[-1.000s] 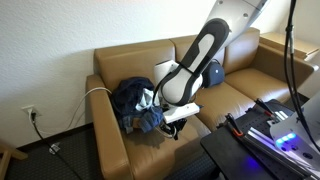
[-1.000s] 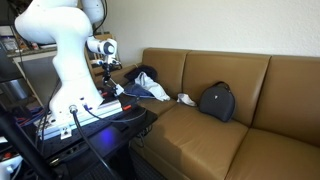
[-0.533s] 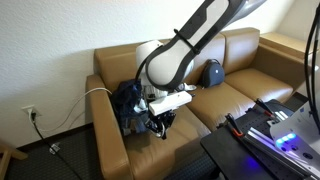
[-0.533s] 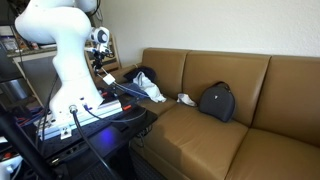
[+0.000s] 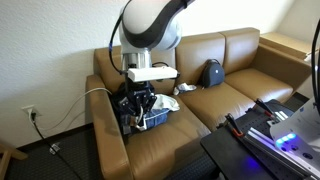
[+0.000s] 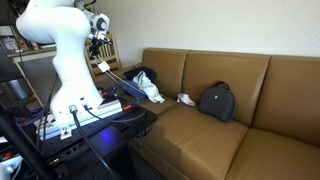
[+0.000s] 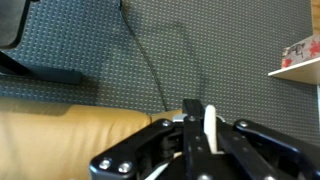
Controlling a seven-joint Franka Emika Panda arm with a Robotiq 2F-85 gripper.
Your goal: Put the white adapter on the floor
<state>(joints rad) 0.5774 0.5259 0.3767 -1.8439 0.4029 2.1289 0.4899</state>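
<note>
My gripper (image 7: 205, 140) is shut on the thin white cord, with the white adapter (image 7: 209, 122) hanging below the black fingers. In the wrist view the dark grey carpet floor (image 7: 215, 45) lies below, with the tan sofa arm (image 7: 60, 135) at the lower left. In an exterior view the gripper (image 5: 140, 105) hangs over the left end of the sofa, above a pile of dark clothes (image 5: 130, 100). The thin white cord (image 5: 97, 91) runs over the sofa arm. The gripper also shows in the exterior view from the other end of the sofa (image 6: 100, 50). The floor (image 5: 60, 160) lies beside the sofa.
A white wall socket plate (image 5: 30, 112) has a black cable trailing down to the carpet. A dark cable (image 7: 150, 70) and a black object (image 7: 40, 70) lie on the carpet. A black bag (image 5: 211, 73) and a white cloth (image 5: 186, 88) sit on the sofa seat.
The arm has risen over the left end of the sofa, carrying the white adapter with it.
</note>
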